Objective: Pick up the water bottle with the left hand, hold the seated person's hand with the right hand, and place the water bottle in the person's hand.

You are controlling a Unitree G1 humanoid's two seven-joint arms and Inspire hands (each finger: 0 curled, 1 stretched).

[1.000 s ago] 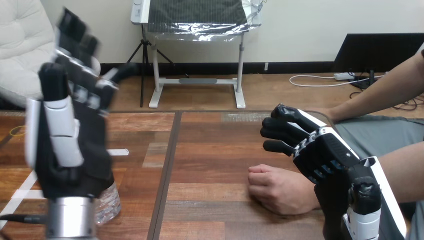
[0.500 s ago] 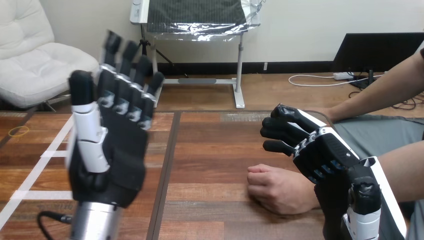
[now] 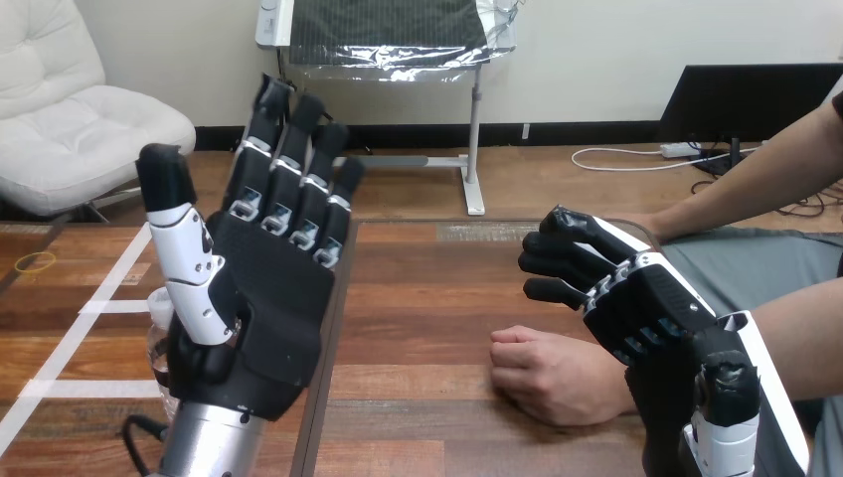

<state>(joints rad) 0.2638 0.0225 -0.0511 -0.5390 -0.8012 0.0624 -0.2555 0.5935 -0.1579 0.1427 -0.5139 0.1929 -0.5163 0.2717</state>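
Left hand (image 3: 268, 318) is spread open and empty. The water bottle (image 3: 156, 343) peeks out behind it on the table (image 3: 427, 298); it's probably light, thin and slick, best wrapped mid-body. Right hand (image 3: 646, 308) hangs over the person's hand (image 3: 557, 378); it is open and grips nothing.

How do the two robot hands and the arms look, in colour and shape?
The left robot hand has a black palm, black fingers with pale inserts and a white-shelled thumb with a black tip, on a round silver forearm. The right robot hand is black with white shells along its back.

Head camera, facing forward-down across table (image 3: 427, 298); left hand (image 3: 263, 308) close before lens.
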